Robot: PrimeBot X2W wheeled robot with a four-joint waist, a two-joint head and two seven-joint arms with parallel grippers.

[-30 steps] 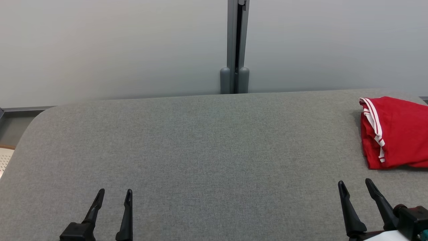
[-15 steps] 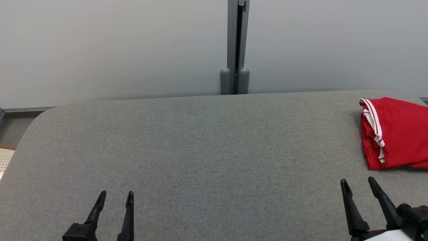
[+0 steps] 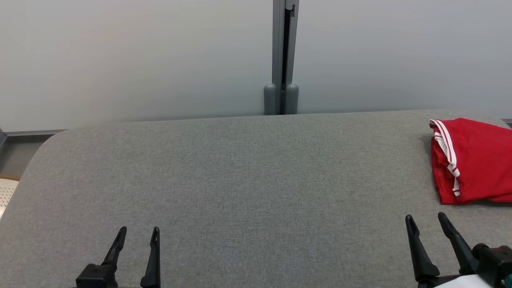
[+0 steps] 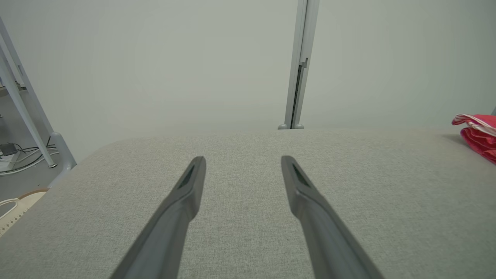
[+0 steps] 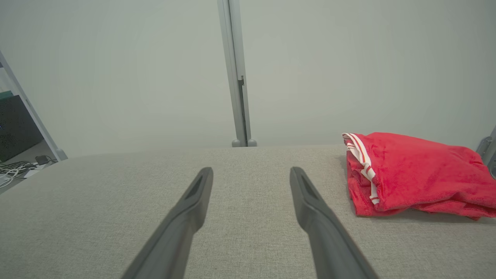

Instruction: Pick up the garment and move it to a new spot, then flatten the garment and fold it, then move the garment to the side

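Note:
The garment [image 3: 476,160] lies folded in a red bundle with red-and-white striped trim along its left edge, at the far right of the grey padded table [image 3: 240,168]. No lettering shows on it. My right gripper [image 3: 425,217] hovers open just in front of it, apart from the cloth. In the right wrist view the garment [image 5: 410,170] sits to the right of the open right gripper [image 5: 251,169]. My left gripper [image 3: 139,230] stands open at the lower left over bare fabric. The left wrist view shows the left gripper [image 4: 243,159] spread wide, with the garment [image 4: 478,133] at the far right edge.
A pale wall panel with a grey vertical post [image 3: 281,56] stands right behind the table's far edge. The table's rounded left corner [image 3: 48,140] drops off to the floor, where cables [image 4: 15,157] and a metal leg [image 4: 23,112] stand.
The whole head picture has slid down a little, so the camera shifted. Both grippers stay open in nearly the same places, and the garment has not moved.

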